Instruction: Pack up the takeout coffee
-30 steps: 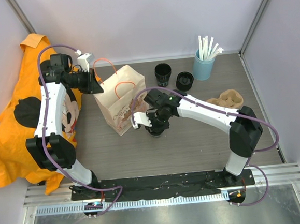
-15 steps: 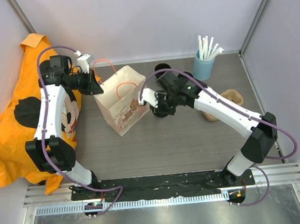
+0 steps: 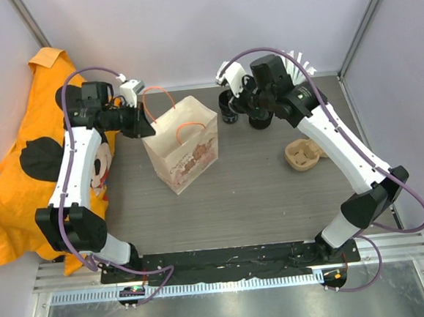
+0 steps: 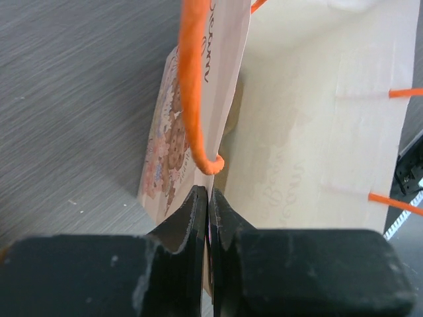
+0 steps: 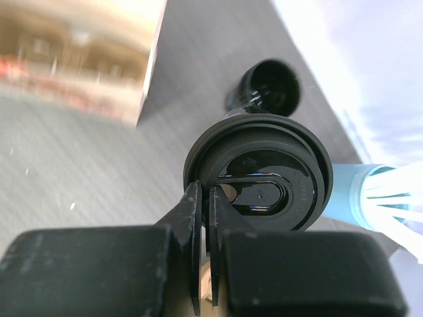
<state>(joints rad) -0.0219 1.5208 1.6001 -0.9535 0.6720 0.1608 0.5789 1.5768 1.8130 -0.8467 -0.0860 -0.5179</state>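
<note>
Far across table (image 3: 237,193), right arm (image 3: 327,131) outstretched, jaws pinching takeout coffee (image 5: 258,178)

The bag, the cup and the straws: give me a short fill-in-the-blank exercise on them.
1. The left hand pinches the bag, whose handles are ___.
2. The right hand grips a lidded cup colored ___.
3. The straws stand in a ___ holder.
Missing words: orange, black, blue.
</note>
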